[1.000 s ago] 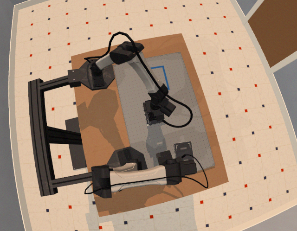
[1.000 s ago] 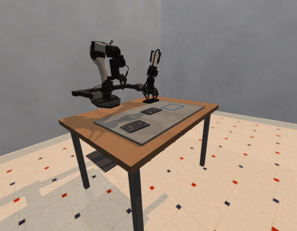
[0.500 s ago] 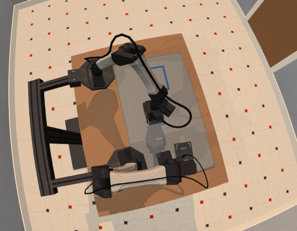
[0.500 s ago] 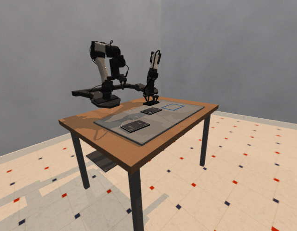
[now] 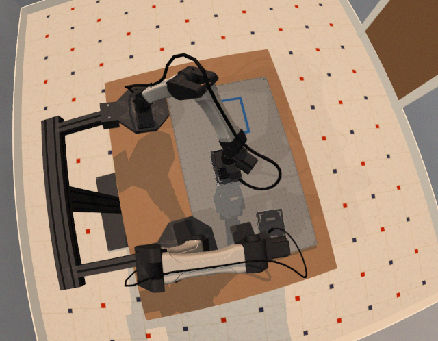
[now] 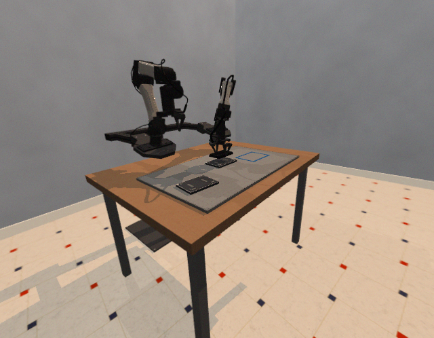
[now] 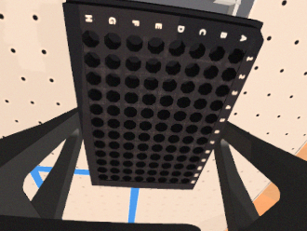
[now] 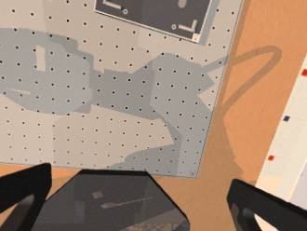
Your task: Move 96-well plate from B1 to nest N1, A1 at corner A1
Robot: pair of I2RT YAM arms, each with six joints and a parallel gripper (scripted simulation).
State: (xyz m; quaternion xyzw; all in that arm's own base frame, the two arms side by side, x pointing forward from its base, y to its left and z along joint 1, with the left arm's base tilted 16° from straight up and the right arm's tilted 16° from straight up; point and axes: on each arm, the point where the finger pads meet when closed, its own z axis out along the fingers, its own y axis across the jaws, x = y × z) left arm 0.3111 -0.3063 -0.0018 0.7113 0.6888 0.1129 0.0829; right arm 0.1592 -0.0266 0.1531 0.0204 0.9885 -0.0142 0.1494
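The dark 96-well plate [image 5: 223, 173] [image 6: 220, 154] [image 7: 155, 100] is off the bench, shut between the fingers of my left gripper [image 6: 221, 150] [image 7: 152, 119]. It looks roughly level, wells up. In the left wrist view, its cut corner, beside A and 1, is at the upper right. It hangs over or close by the middle nest [image 6: 220, 162]; the gap is hard to judge. The right-hand nest [image 5: 270, 219] [image 6: 197, 184] [image 8: 153, 11] holds no plate. The blue bench outline [image 5: 245, 114] [image 6: 251, 161] [image 7: 133, 205] holds no plate. My right gripper [image 6: 179, 125] [image 8: 144, 181] is open, empty and high.
The grey perforated board [image 5: 200, 198] [image 6: 224, 196] [image 8: 28, 144] lies on the wooden table [image 5: 307, 190] [image 6: 144, 196] [image 8: 253, 28]. In the top view, the right arm [image 5: 208, 258] reaches close to the right-hand nest, and the left arm [image 5: 217, 114] covers part of the middle nest.
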